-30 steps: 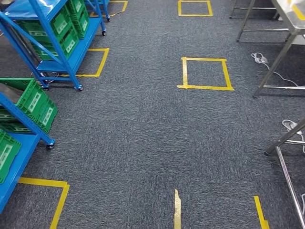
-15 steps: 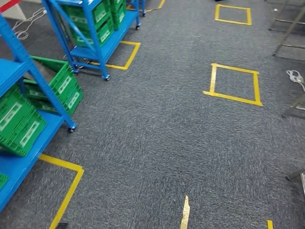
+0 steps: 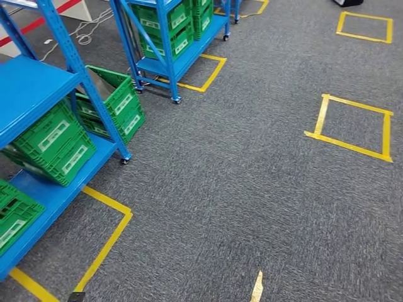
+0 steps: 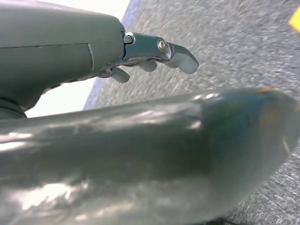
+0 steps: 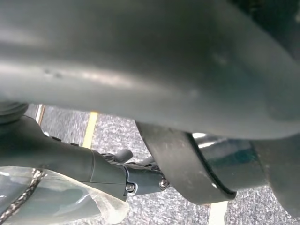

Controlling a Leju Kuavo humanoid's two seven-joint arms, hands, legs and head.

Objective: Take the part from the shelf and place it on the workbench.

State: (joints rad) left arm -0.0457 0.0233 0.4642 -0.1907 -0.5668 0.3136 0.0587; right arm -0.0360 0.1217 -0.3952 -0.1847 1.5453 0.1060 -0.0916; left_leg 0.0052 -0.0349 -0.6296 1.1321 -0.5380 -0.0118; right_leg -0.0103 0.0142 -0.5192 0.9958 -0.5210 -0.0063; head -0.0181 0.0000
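A blue shelf (image 3: 33, 88) stands at the left of the head view with green crates (image 3: 55, 141) on its lower levels; what lies in the crates is hidden. My left hand (image 4: 152, 51) hangs over grey carpet, fingers stretched out and nothing in them. My right hand (image 5: 106, 168) also hangs over the carpet, its dark fingers (image 5: 141, 180) straight. A clear glossy film (image 5: 53, 201) lies against that hand, and I cannot tell whether the hand holds it.
A second blue shelf (image 3: 166, 38) with green crates stands farther back on castors. Two green crates sit stacked between the shelves. Yellow tape squares (image 3: 354, 126) mark the grey carpet at the right, and a tape corner (image 3: 107, 236) lies by the near shelf.
The camera has swung left: the shelves have slid right and grown larger, and the metal workbench legs at the right have left the picture.
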